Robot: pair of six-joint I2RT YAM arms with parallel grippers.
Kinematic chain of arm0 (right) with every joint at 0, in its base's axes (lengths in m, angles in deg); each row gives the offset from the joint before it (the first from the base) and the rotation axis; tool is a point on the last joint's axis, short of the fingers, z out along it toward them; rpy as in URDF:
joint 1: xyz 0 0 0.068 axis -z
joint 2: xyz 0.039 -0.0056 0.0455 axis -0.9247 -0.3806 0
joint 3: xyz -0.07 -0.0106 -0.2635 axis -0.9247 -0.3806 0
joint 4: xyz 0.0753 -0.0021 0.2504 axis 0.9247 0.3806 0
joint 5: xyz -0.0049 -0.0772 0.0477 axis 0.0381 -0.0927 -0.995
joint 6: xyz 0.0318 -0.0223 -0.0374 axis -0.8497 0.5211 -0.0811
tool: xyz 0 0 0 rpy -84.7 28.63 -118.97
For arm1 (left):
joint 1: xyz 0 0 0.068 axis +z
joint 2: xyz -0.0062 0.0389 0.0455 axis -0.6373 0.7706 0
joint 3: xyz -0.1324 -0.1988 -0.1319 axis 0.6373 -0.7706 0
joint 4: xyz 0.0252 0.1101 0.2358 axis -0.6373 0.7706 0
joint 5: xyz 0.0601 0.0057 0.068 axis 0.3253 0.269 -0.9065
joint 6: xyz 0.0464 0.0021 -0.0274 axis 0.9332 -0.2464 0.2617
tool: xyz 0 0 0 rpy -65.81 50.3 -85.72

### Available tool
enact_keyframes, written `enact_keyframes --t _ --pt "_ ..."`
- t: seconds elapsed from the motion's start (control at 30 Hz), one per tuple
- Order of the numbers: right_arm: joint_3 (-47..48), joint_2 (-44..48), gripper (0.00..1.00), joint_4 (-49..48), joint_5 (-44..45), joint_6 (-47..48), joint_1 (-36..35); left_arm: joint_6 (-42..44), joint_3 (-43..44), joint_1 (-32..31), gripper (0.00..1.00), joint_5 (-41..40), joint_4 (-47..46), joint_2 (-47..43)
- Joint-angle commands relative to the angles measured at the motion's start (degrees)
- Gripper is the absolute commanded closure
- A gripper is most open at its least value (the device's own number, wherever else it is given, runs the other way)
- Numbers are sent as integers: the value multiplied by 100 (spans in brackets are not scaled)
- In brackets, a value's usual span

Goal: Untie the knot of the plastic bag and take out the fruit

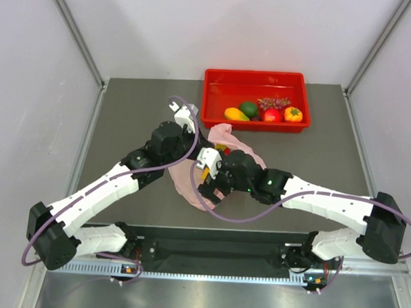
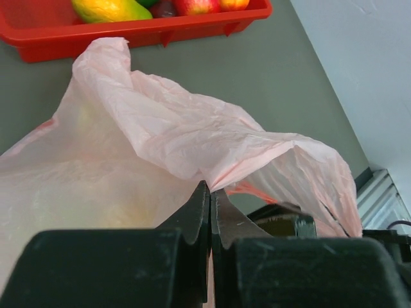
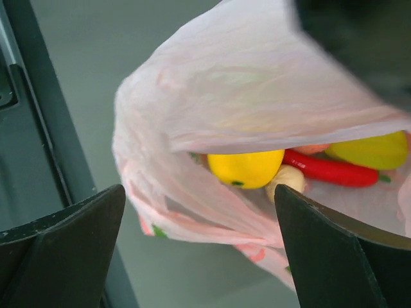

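The left gripper [image 2: 210,191] was pressed fully together, nipping a fold of the pale-pink plastic bag [image 2: 160,128]. The crinkled plastic billowed up just ahead of its tips and spread away to one side. Past the bag, farther out from that gripper, stood a red tray [image 1: 256,74] on the grey table [image 1: 124,122]. It held a mango [image 1: 235,114], a dark green round fruit [image 1: 248,108], grapes [image 1: 274,102] and a red apple [image 1: 272,116], all well apart from either gripper.

The right gripper [image 3: 199,192] hung with its two fingers spread wide and nothing between them. It faced the bag's gaping mouth, which lay just beyond its tips. Inside the bag, in line with the gap between the fingers, sat a yellow round fruit [image 3: 246,168]. A red chilli [image 3: 331,172] lay just beside it, with a yellow-green oval fruit [image 3: 372,151] just behind the chilli. A pale, cream-coloured piece [image 3: 286,178] rested against the yellow fruit, close to one fingertip; I could not tell what it was. From above, the two grippers were close together over the bag.
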Motion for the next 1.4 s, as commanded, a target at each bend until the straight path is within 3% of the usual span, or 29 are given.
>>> enact_keyframes --t 0.0,0.47,0.67,0.77,1.03,1.17,1.23,1.3,1.37 --pt "-42 -214 0 -591 -509 142 396 48 301 -26 100 166 -23 -137" --pt "-16 -821 10 -417 -2258 116 986 4 319 36 100 210 -67 -129" --pt "-218 -812 23 -152 -2575 45 986 -22 283 53 100 149 -111 -181" --pt "-350 -803 39 -30 -2724 -77 986 -49 275 71 100 140 -146 -164" --pt "-605 -294 62 217 -3076 -350 793 -40 275 106 100 61 -269 -59" --pt "-754 31 86 199 -3067 -736 390 -49 257 168 100 -36 -348 -32" --pt "-798 181 89 147 -2919 -825 187 -75 248 220 100 -36 -409 -6" --pt "-860 277 100 94 -2830 -1088 64 -101 257 255 100 -36 -462 12" --pt "-921 348 100 -38 -2760 -1316 -85 -154 248 273 100 -27 -532 12"
